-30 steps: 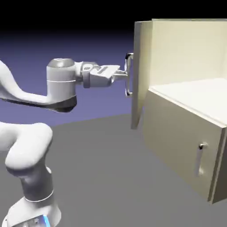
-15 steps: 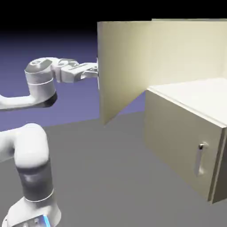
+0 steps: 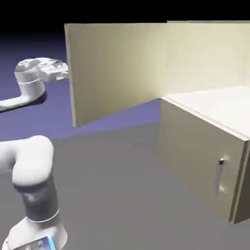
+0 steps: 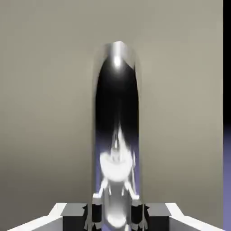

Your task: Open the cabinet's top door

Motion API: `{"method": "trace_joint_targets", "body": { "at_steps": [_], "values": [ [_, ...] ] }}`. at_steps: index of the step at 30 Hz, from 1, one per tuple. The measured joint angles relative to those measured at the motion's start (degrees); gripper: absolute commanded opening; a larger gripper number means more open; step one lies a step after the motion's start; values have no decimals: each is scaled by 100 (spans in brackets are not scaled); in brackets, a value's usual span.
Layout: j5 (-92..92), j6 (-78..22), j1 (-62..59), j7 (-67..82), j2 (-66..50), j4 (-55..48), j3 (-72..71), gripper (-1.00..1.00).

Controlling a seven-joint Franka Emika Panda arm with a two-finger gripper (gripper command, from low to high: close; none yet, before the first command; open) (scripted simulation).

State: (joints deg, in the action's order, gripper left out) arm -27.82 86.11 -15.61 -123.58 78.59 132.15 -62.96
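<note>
The beige cabinet [image 3: 205, 146] stands at the exterior view's right, its pale interior showing. Its top door [image 3: 117, 68] is swung wide open to the left, inner face toward the camera. My gripper [image 3: 66, 73] reaches the door's far edge from behind, where the panel hides the fingertips. In the hand view the door's silver bar handle [image 4: 116, 135] fills the middle, with my gripper [image 4: 115, 215] shut on it and the beige door panel [image 4: 45, 113] behind.
The cabinet's shorter lower panel [image 3: 195, 161] is closed, with its small silver handle [image 3: 220, 176]. The grey table [image 3: 122, 195] spreads in front of the cabinet. My arm's base [image 3: 34, 195] rises at the lower left.
The top door has swung from nearly edge-on to wide open, leftward. My gripper moved left with the handle, and the arm folded back.
</note>
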Motion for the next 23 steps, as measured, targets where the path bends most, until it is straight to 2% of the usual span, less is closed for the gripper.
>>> {"method": "trace_joint_targets", "body": {
  "at_steps": [23],
  "values": [
    [519, -3445, -3329, 903, 67, -4776, -1187, -100]
  ]
}}
